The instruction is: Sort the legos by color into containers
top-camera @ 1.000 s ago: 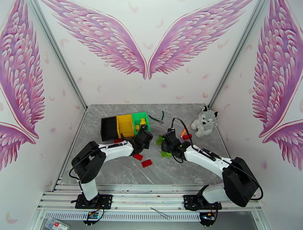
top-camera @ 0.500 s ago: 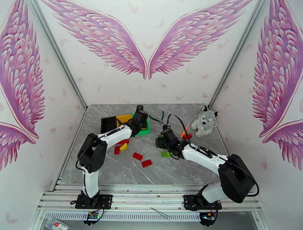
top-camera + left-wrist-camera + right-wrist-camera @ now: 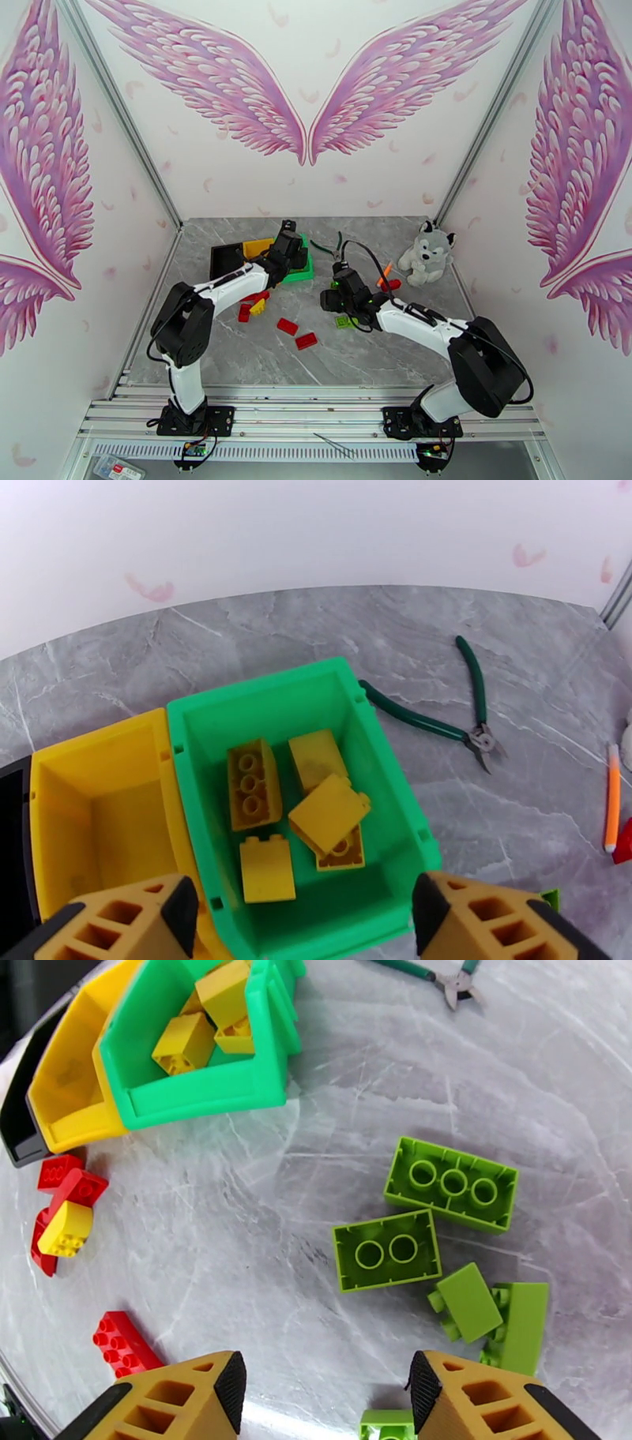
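Legos (image 3: 387, 1250) in lime green lie on the table (image 3: 237, 1197) just ahead of the right gripper (image 3: 324, 1402), its jaws spread and empty. They are judged light, rigid and slick, best pinched across flat opposite sides. Farther off, 5 yellow bricks (image 3: 328, 811) lie in the green bin (image 3: 261, 687) below the spread, empty left gripper (image 3: 304, 918).

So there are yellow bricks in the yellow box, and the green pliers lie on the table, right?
Not quite: the yellow bricks are in the green box, and the yellow box beside it looks empty, as the left wrist view shows. The green pliers do lie on the table.
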Available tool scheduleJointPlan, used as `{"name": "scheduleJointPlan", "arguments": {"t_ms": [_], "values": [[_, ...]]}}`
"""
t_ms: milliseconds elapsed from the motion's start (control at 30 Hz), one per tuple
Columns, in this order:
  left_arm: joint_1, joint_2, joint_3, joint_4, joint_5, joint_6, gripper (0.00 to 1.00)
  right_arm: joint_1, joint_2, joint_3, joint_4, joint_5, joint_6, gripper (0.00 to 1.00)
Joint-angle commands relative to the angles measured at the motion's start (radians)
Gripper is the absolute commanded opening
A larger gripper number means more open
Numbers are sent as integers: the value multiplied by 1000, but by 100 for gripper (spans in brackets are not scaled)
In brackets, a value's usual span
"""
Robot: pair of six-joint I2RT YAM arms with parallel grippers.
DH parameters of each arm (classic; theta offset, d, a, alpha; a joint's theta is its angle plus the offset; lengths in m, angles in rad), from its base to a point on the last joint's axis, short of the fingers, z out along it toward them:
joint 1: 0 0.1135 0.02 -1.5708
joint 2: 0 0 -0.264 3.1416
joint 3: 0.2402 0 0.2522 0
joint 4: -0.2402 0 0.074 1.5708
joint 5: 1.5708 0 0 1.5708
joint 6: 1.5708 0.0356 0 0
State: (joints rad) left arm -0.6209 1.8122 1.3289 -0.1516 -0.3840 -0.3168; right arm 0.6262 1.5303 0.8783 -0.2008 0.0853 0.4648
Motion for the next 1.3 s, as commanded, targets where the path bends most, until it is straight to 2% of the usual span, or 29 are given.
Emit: {"name": "scheduleJointPlan", "arguments": {"t_ms": [0,200,433,600,1267], "values": [[-3,-113,-106,6,-25,-3,71,17,10,36,51,-40,-31,60],[-4,-233,-297,-3,-29,-63,63,50,37,70,58,-58,-51,58],[-2,-331,-484,-20,-54,-158,65,80,53,90,52,-53,-54,58],[10,-340,-568,-7,-52,-200,68,92,57,94,48,-53,-46,58],[36,-219,-616,51,-10,-216,70,113,29,66,38,-21,-39,59]]}}
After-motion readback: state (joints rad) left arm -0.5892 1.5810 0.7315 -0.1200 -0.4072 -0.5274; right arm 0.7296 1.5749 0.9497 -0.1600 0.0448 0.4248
